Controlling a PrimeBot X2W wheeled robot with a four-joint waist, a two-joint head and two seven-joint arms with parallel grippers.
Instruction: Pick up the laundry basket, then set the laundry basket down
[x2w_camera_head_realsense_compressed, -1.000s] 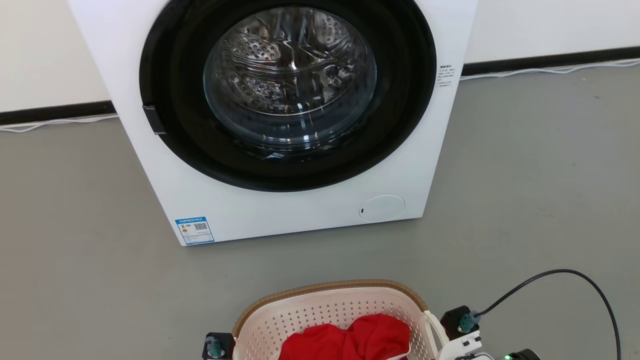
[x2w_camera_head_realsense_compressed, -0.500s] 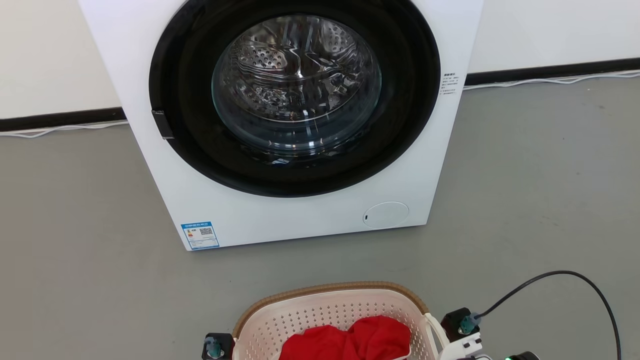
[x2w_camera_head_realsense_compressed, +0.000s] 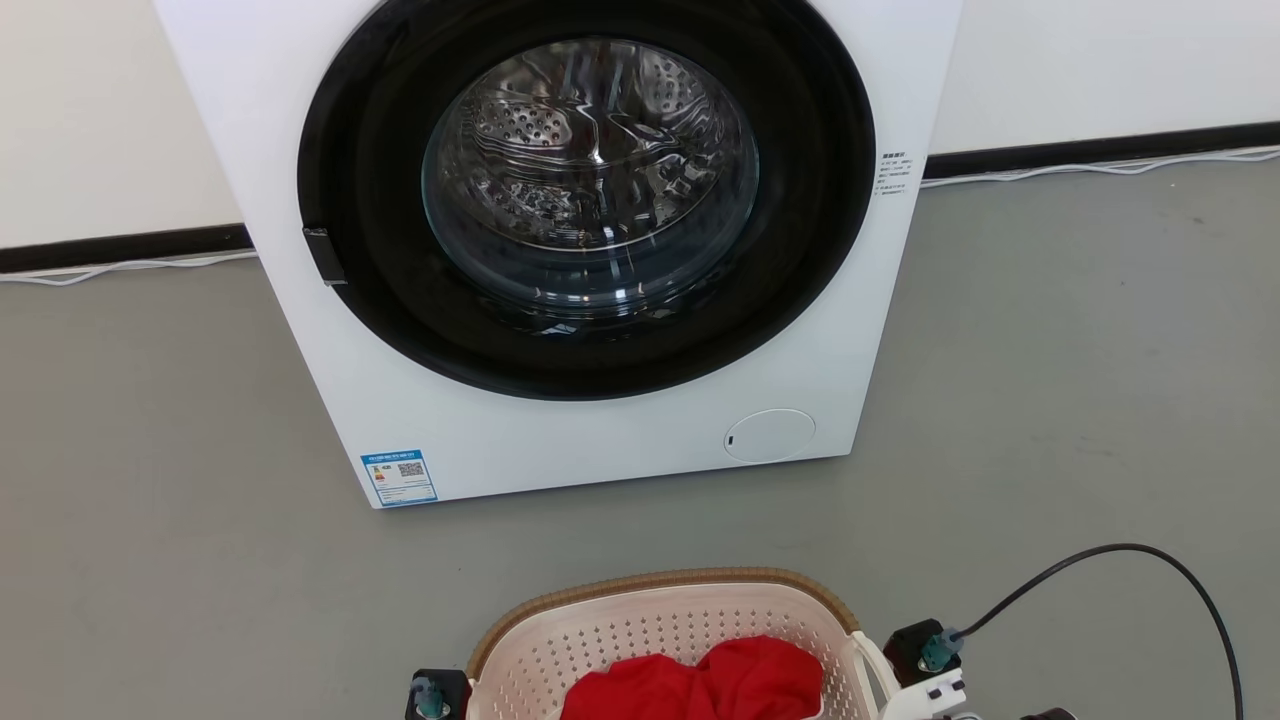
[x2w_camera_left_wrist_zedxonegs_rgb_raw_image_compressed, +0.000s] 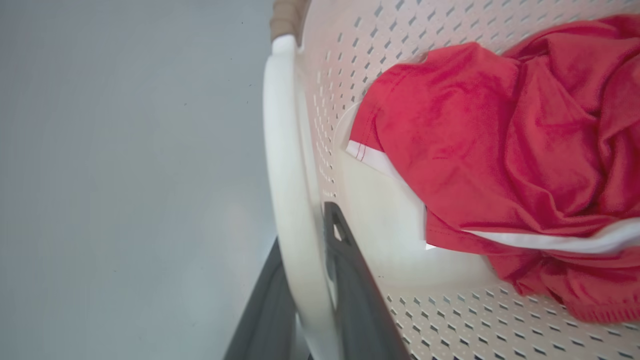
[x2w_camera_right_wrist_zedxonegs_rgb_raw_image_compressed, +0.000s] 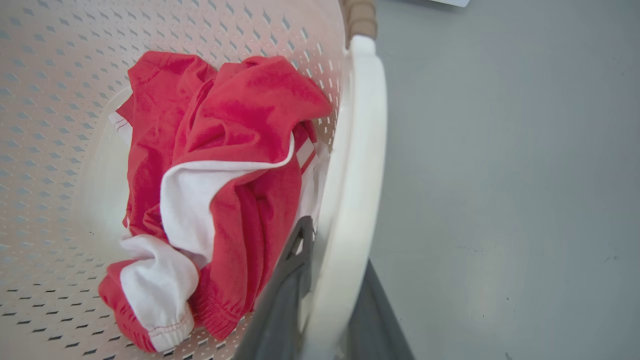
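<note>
Two holds: the left gripper and the right gripper are each closed narrowly on a white loop handle of the laundry basket.
Left grip: one dark finger lies inside the left handle and one outside, both pressed against it.
Right grip: the right handle is pinched the same way.
Basket position: low centre of the head view, between both grippers; I cannot tell whether it is resting on the floor or lifted off it.
Contents: a crumpled red garment with white trim.
Floor: grey.
Cable: black, arcing beside the right wrist.
Washing machine: white, beyond the basket and well apart from it; the steel drum shows through its round door.
Wall: pale, with a dark skirting.
</note>
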